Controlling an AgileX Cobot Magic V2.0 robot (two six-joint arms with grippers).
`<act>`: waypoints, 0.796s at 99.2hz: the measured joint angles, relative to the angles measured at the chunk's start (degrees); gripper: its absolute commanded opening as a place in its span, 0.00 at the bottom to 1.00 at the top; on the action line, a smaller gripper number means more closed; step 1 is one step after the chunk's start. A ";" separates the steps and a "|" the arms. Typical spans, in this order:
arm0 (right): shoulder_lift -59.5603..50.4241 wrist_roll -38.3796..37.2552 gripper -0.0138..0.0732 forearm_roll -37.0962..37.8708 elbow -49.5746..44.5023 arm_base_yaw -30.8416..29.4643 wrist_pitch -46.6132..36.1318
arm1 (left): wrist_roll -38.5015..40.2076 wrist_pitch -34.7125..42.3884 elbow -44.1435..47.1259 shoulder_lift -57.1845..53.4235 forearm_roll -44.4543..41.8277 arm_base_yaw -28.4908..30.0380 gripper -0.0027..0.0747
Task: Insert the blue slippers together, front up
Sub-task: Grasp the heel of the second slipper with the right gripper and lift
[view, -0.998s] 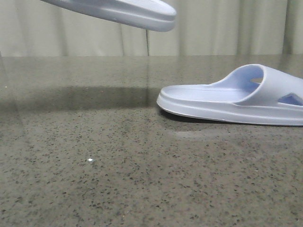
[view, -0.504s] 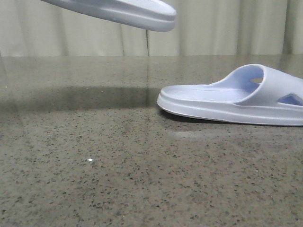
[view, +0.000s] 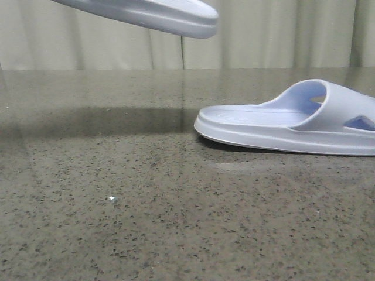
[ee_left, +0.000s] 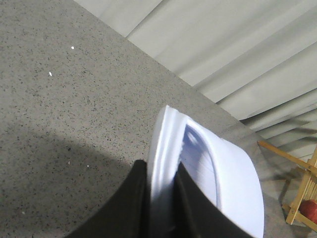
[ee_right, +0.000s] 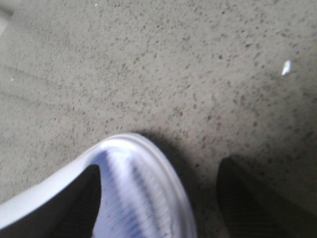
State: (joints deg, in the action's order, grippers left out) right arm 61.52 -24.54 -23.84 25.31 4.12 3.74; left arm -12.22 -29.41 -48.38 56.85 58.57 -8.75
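One blue slipper hangs in the air at the upper left of the front view, with its sole roughly level. My left gripper is shut on that slipper's side edge, one dark finger on each face. The other blue slipper lies flat on the table at the right, strap up. My right gripper is open around a rounded end of that slipper. One finger is over the ribbed footbed and the other sits beside it above the table. Neither gripper shows in the front view.
The speckled grey stone table fills the lower front view, with a small white speck on it. Pale curtains hang behind the far edge. A wooden frame stands beyond the table in the left wrist view.
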 measured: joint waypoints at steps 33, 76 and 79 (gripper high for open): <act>0.14 0.00 0.66 -0.67 0.00 3.17 -0.42 | 0.00 0.09 0.00 0.00 0.00 0.00 0.06; 0.58 0.00 0.19 -1.03 0.00 3.17 0.04 | 0.00 0.13 0.00 0.00 0.09 0.00 0.06; 0.58 0.00 0.18 -1.03 0.00 3.17 0.04 | 0.00 0.13 0.00 0.00 0.09 0.00 0.06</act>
State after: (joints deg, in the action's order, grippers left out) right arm 62.09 -24.54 -24.87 25.31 7.29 3.78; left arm -12.22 -29.27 -48.38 56.85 58.67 -8.75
